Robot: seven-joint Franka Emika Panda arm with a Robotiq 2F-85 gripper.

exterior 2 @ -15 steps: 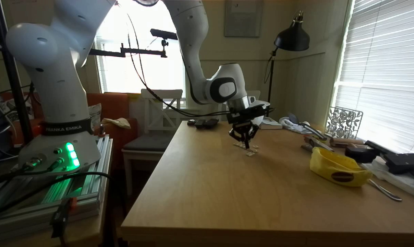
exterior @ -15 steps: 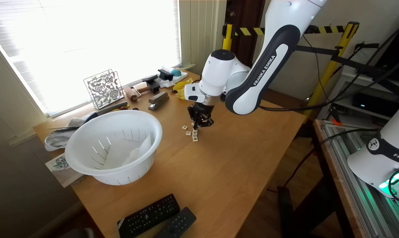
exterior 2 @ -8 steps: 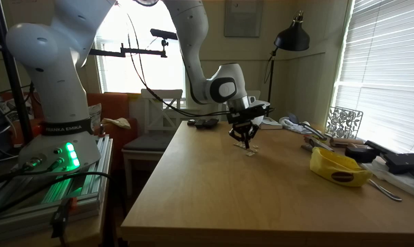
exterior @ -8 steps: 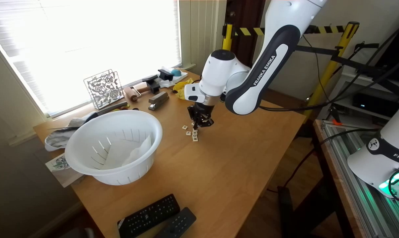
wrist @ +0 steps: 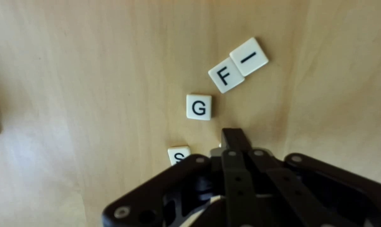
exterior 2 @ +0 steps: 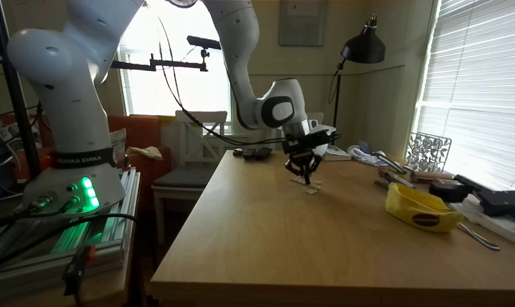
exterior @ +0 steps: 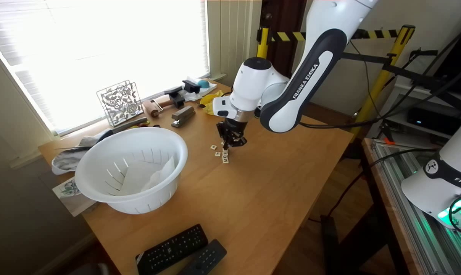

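Observation:
My gripper [wrist: 234, 137] is shut, its fingertips pressed together with nothing visible between them. It points down, low over the wooden table among small white letter tiles. In the wrist view a G tile [wrist: 199, 107] lies just ahead and left of the tips. Beyond it an F tile [wrist: 225, 75] touches an I tile [wrist: 249, 56]. An S tile [wrist: 178, 154] is partly covered by a gripper link. A sliver of something white shows beside the fingertips, mostly hidden. In an exterior view a short row of tiles [exterior: 225, 157] reading M, O, R runs from the gripper [exterior: 225, 146]. Whether the tips touch a tile I cannot tell.
A large white basket [exterior: 131, 131] stands on the table [exterior: 261, 183], with black remotes [exterior: 173, 248] near an edge. Along the window side are a stapler [exterior: 183, 115], a metal floral holder [exterior: 120, 103], a roller [exterior: 152, 108] and a yellow pouch [exterior 2: 423, 209].

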